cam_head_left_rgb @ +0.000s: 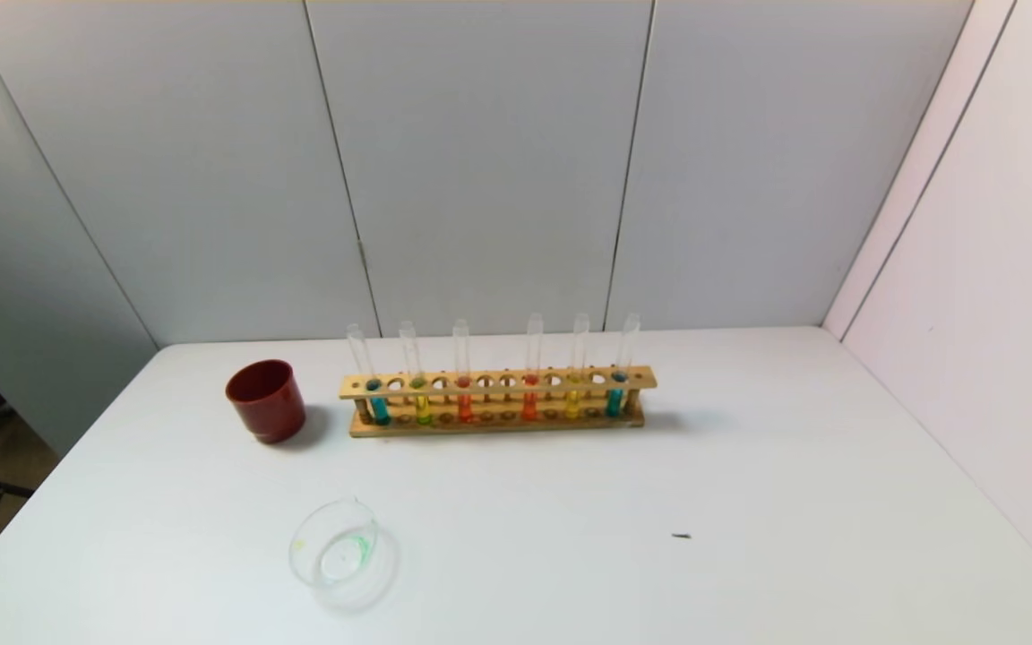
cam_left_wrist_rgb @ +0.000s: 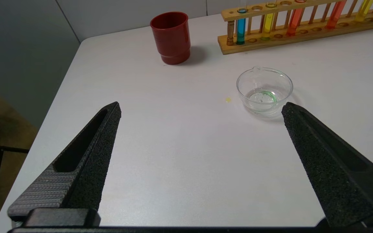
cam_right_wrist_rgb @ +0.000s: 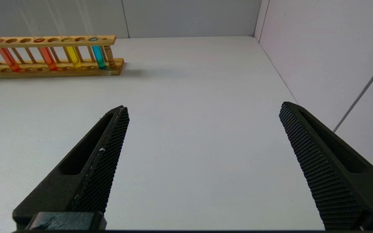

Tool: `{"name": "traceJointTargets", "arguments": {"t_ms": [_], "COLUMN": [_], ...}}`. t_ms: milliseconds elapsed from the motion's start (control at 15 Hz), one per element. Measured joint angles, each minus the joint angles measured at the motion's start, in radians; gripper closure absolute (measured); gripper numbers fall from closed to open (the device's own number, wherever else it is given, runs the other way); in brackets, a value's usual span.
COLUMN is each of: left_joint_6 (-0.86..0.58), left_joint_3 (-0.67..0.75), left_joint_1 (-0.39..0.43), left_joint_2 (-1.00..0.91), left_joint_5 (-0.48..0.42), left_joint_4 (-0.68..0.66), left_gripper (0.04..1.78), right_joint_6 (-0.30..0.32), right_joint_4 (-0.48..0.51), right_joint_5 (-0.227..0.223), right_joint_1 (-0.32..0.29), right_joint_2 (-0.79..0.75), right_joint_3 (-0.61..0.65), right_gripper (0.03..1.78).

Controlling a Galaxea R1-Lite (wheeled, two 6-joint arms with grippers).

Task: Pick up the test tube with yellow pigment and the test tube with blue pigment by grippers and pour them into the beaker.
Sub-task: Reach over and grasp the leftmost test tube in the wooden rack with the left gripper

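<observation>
Nothing is poured yet: the slender lime-yellow glass tube [cam_head_left_rgb: 423,394] and cyan-blue glass tube [cam_head_left_rgb: 376,394] stand in the wooden rack [cam_head_left_rgb: 498,405]. The low clear glass beaker [cam_head_left_rgb: 335,546] sits nearer on the white tabletop [cam_head_left_rgb: 749,502], apparently empty. The left claw [cam_left_wrist_rgb: 201,108] and right claw [cam_right_wrist_rgb: 202,110] hang wide open, holding nothing.

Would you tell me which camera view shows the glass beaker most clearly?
The left wrist view: the beaker is close, with its pouring lip and green marks plain, beyond the open left gripper. The head view shows it smaller, near the table's front edge. The right wrist view misses it.
</observation>
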Motion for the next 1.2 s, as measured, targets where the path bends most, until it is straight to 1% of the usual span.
{"name": "traceJointTargets", "arguments": {"t_ms": [867, 1000, 1200], "left_joint_6": [0.02, 0.023, 0.015], "left_joint_3": [-0.006, -0.062, -0.193], "left_joint_1": [0.0, 0.0, -0.003], "left_joint_2": [0.001, 0.026, 0.157], "left_joint_5": [-0.009, -0.045, -0.103], "left_joint_4": [0.006, 0.015, 0.001], "left_gripper": [0.07, 0.07, 0.07], "right_joint_6": [-0.001, -0.001, 0.0], "right_joint_4": [0.0, 0.0, 0.0], "right_joint_5": [0.0, 0.0, 0.0], "right_joint_1": [0.0, 0.0, 0.0], "right_joint_2": [0.0, 0.0, 0.0], "right_joint_3": [0.0, 0.0, 0.0], "right_gripper": [0.11, 0.11, 0.11]}}
